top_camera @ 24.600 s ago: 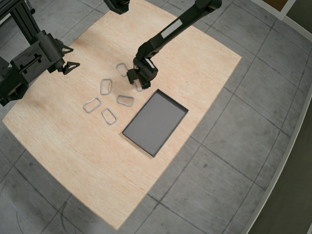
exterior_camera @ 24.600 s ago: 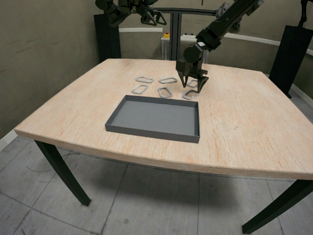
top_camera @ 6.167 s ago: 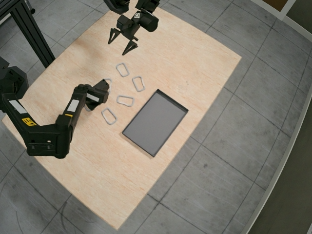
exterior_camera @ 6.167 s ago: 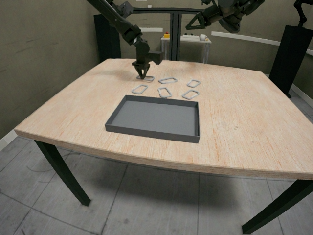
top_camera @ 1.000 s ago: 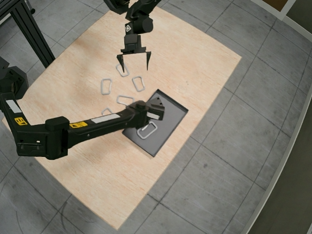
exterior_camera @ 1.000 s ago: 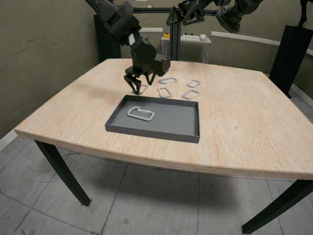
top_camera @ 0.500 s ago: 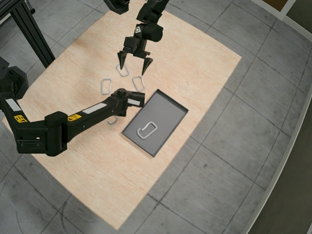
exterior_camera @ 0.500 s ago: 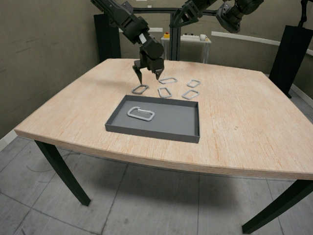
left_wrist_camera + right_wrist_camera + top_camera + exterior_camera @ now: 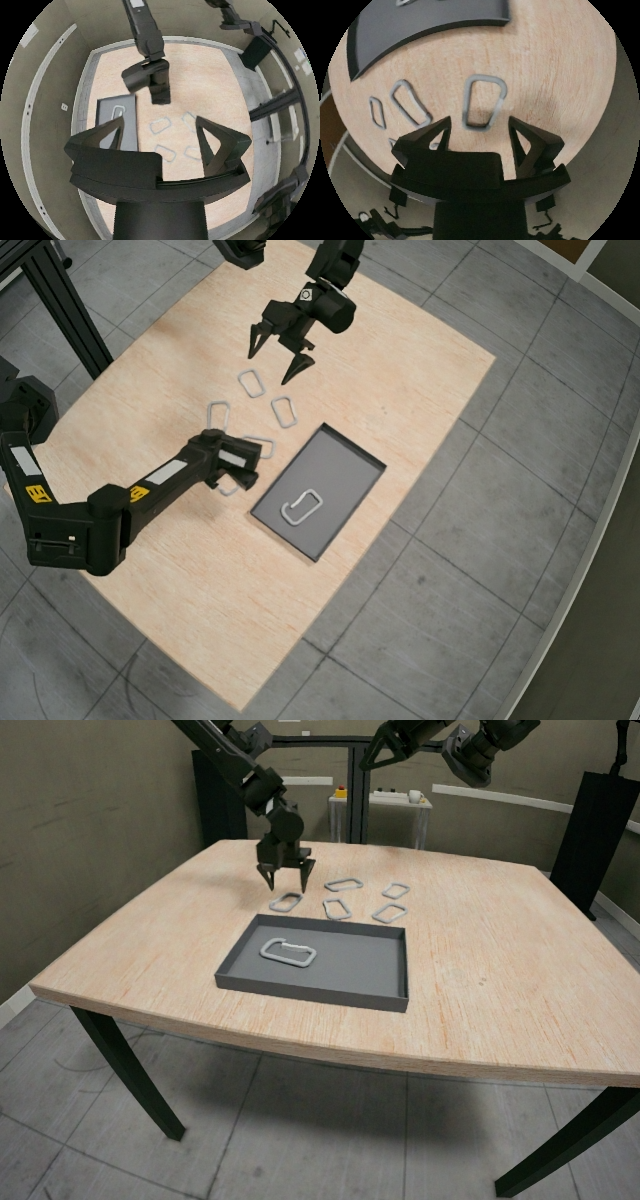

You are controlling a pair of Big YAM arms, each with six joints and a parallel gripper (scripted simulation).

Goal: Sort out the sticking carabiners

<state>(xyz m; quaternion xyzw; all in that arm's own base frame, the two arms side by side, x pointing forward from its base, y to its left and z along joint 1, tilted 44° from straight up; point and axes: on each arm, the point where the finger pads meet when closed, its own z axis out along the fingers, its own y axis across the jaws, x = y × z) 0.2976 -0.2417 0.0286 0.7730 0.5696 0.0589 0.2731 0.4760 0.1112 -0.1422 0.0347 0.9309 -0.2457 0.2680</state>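
Observation:
Five grey carabiners lie on the wooden table behind the grey tray (image 9: 320, 961). A sixth carabiner (image 9: 286, 959) lies inside the tray (image 9: 317, 490), with its gate ajar. My right gripper (image 9: 285, 882) is open and empty. It points down just above the leftmost table carabiner (image 9: 285, 901). In the right wrist view this carabiner (image 9: 483, 102) lies on the table between the fingers. In the top view the right gripper (image 9: 235, 481) hides most of it. My left gripper (image 9: 268, 366) is open and empty, high above the far carabiners (image 9: 251, 382).
The other table carabiners (image 9: 343, 884), (image 9: 337, 908), (image 9: 395, 889), (image 9: 389, 912) lie close together in two rows. The tray's far wall stands just in front of them. The right arm (image 9: 155, 477) stretches low across the table's left part.

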